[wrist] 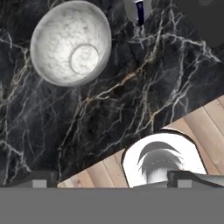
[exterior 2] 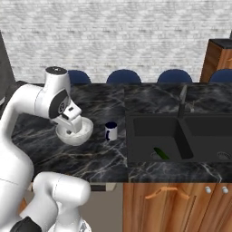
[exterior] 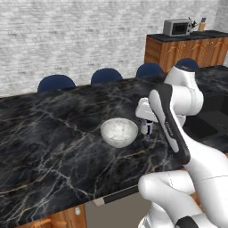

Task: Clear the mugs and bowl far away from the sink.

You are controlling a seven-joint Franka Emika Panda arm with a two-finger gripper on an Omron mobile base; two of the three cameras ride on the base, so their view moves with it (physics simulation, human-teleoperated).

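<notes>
A pale grey-white bowl (exterior: pixel 119 132) sits upright on the black marble counter (exterior: pixel 53 133). The white mug with a navy inside (exterior 2: pixel 110 130) stands just to its right, between the bowl (exterior 2: pixel 74 132) and the matte-black sink (exterior 2: pixel 181 136). My gripper (exterior 2: pixel 72 123) hangs above the counter close to the bowl's near side. In the hand view its fingertips (wrist: pixel 41 178) stand wide apart, open, with nothing between them; the bowl (wrist: pixel 70 43) lies upper left and the mug (wrist: pixel 138 11) at the top edge. The red mug is out of view.
A slim faucet (exterior 2: pixel 182 102) stands at the sink's back edge, and a small green item (exterior 2: pixel 158 153) lies in the left basin. Blue stools (exterior: pixel 107 75) line the counter's far side. The counter's front edge (wrist: pixel 144 131) drops to wood floor. A microwave (exterior: pixel 177 27) sits on the far cabinet.
</notes>
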